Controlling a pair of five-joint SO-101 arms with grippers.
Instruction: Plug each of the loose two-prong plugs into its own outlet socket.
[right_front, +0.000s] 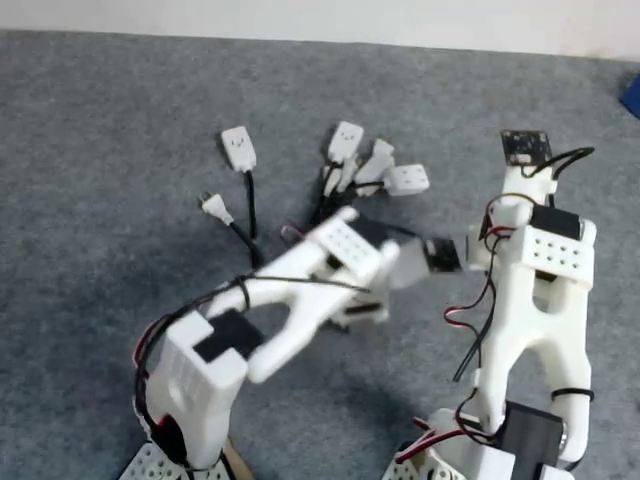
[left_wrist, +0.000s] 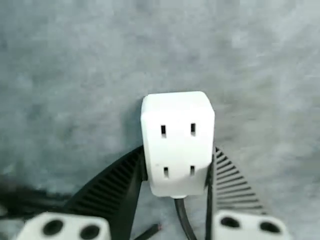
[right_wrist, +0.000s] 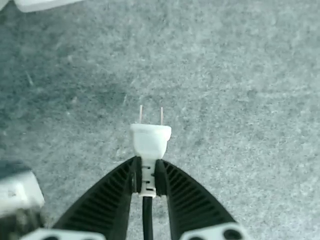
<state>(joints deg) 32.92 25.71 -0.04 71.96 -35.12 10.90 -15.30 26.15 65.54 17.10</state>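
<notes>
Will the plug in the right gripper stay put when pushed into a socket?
Probably rigid: plug is hard moulded plastic. It may pivot, since the right gripper pinches only its narrow neck. The black cord likely flexes.

Right gripper (right_wrist: 146, 172): two black ribbed fingers (right_wrist: 112, 200) pinched tight on the narrow rear neck of a white plug (right_wrist: 150, 139). The plug points straight away from the camera, in line with the gripper. Two thin metal prongs (right_wrist: 140, 114) stick out of its front face, parallel and bare. A black cord (right_wrist: 146, 217) leaves the plug's back end and runs between the fingers toward the camera. Underneath: grey carpet (right_wrist: 240, 90), speckled, with a darker patch near the plug. White block (right_wrist: 40, 4) cut off at one corner of the view. Blurred pale object (right_wrist: 17, 192) close to the camera, beside one finger; cannot tell what it is.
</notes>
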